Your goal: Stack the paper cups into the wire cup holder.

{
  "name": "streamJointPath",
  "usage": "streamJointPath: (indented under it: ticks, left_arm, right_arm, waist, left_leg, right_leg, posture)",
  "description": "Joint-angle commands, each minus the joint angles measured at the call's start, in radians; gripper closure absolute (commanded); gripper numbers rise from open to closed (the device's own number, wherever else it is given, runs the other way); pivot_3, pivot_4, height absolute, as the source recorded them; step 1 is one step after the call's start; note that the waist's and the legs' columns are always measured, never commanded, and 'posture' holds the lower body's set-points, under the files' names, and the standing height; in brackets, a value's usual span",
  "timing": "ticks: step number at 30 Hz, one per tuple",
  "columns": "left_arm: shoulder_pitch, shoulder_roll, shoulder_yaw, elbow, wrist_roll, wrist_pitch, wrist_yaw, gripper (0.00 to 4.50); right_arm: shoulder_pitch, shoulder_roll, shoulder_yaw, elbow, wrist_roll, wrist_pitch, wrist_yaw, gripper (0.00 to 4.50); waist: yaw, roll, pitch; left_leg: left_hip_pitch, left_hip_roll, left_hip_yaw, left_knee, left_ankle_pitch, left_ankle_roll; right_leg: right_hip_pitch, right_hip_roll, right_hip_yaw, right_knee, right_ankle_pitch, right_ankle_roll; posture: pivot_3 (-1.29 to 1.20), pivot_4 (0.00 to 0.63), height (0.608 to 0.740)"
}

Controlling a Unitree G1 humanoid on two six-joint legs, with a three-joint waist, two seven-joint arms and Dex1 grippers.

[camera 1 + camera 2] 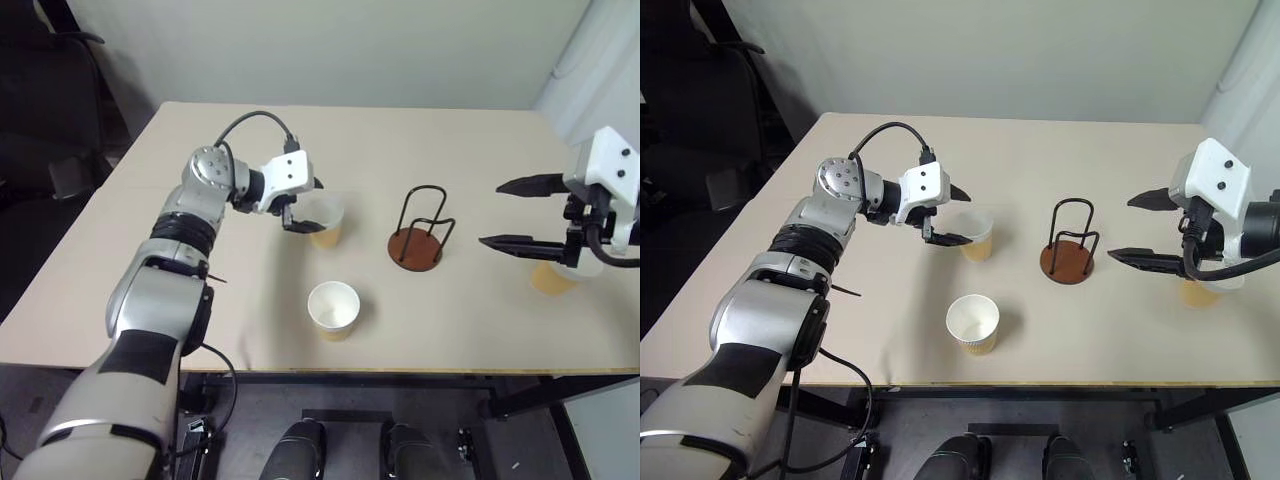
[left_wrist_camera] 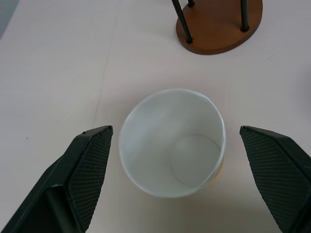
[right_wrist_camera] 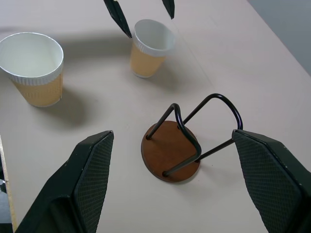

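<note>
The left gripper (image 1: 302,205) is straddling the far paper cup (image 1: 325,220) with jaws wide, left of the wire cup holder (image 1: 420,235). The right gripper (image 1: 512,214) is hovering wide open right of it.

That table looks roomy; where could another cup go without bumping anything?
The far half of the table, behind the wire cup holder, is bare, as is the near-left corner. It is crowded around the left gripper at one paper cup and toward the near cup.
</note>
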Motion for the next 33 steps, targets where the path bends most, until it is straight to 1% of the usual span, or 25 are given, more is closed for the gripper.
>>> streamJointPath:
  ticks: [1,6,13,22,25,33]
  left_arm:
    - [-0.056,-0.003,-0.003,0.004,0.020,-0.014,0.006,0.00]
    - [-0.081,-0.010,-0.015,0.007,0.041,-0.026,0.002,0.00]
    - [-0.078,0.000,-0.048,0.016,0.087,-0.054,-0.003,0.00]
    - [-0.146,0.022,-0.132,0.039,0.208,-0.107,0.085,0.00]
    - [-0.159,0.017,-0.140,0.042,0.223,-0.116,0.102,0.00]
    - [-0.156,0.004,-0.146,0.043,0.233,-0.128,0.082,0.00]
  right_arm:
    - [-0.026,-0.003,0.005,-0.017,-0.001,-0.018,-0.009,0.56]
    - [-0.027,-0.006,0.013,-0.014,-0.003,-0.020,-0.005,0.56]
    - [-0.042,-0.015,0.015,-0.003,0.001,-0.016,0.004,0.56]
    - [-0.052,-0.031,0.012,0.013,0.009,-0.005,0.033,0.56]
    - [-0.050,-0.044,0.008,0.019,0.014,0.000,0.047,0.56]
    - [-0.073,-0.063,0.017,0.039,0.013,-0.002,0.063,0.56]
  waist:
    - [0.000,0.000,0.000]
    - [0.002,0.000,0.000]
    - [0.001,0.000,0.000]
    - [0.002,0.000,0.000]
    - [0.003,0.000,0.000]
    - [0.001,0.000,0.000]
  left_leg:
    - [0.000,0.000,0.000,0.000,0.000,0.000]
    - [-0.001,0.000,0.000,0.002,-0.001,0.001]
    - [-0.001,0.000,0.000,0.003,-0.001,0.001]
    - [-0.003,-0.001,-0.001,0.005,-0.002,0.001]
    - [-0.003,-0.001,0.000,0.005,-0.002,0.001]
    - [-0.003,0.000,0.000,0.005,-0.004,0.000]
  right_leg:
    - [0.000,0.001,0.000,0.000,0.000,0.000]
    - [0.000,0.000,0.000,0.000,0.000,0.000]
    - [0.000,0.001,0.000,0.000,0.000,0.000]
    - [0.000,0.001,-0.001,0.000,0.000,0.000]
    - [0.000,0.001,-0.001,0.000,0.000,0.000]
    - [-0.002,0.001,0.000,0.000,-0.001,0.000]
  posture:
    - [0.00,0.150,0.740]
    - [0.00,0.150,0.740]
    - [0.00,0.150,0.740]
    - [0.00,0.150,0.740]
    - [0.00,0.150,0.740]
    - [0.00,0.150,0.740]
